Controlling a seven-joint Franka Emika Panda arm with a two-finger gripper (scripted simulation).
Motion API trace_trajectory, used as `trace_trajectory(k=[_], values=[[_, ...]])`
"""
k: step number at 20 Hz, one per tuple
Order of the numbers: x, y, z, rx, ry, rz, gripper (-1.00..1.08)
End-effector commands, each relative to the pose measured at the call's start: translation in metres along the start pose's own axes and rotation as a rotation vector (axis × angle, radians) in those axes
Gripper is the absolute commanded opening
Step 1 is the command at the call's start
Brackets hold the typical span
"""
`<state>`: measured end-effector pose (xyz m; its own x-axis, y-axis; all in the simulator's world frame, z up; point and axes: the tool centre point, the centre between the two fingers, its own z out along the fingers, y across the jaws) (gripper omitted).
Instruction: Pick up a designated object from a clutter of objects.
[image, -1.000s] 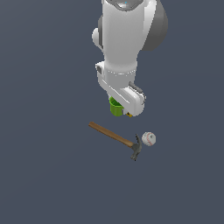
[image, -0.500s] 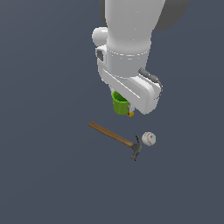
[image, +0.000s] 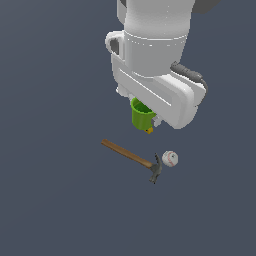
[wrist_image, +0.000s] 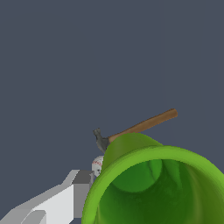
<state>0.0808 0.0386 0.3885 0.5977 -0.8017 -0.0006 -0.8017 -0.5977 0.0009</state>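
The gripper (wrist_image: 89, 199) grasps the green cup (image: 141, 115) upright, mouth up; hammer (image: 131, 157) and baseball (image: 170, 159) lie at its 5 o'clock.

The arm's white housing hides part of the green cup's (image: 142, 116) rim and of the gripper (image: 150, 117). In the wrist view the cup is cut off by the frame and covers most of the baseball (wrist_image: 97, 166).

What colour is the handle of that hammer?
Brown, like wood; the hammer has a dark grey head. It shows best in the exterior view.
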Motion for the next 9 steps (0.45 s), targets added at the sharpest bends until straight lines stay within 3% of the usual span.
trace_trajectory(k=[1,9], values=[[0.0018,-0.004,-0.0066,0.001,0.001,0.0,-1.0],[0.004,-0.0087,-0.0135,0.001,0.001,0.0,-1.0]])
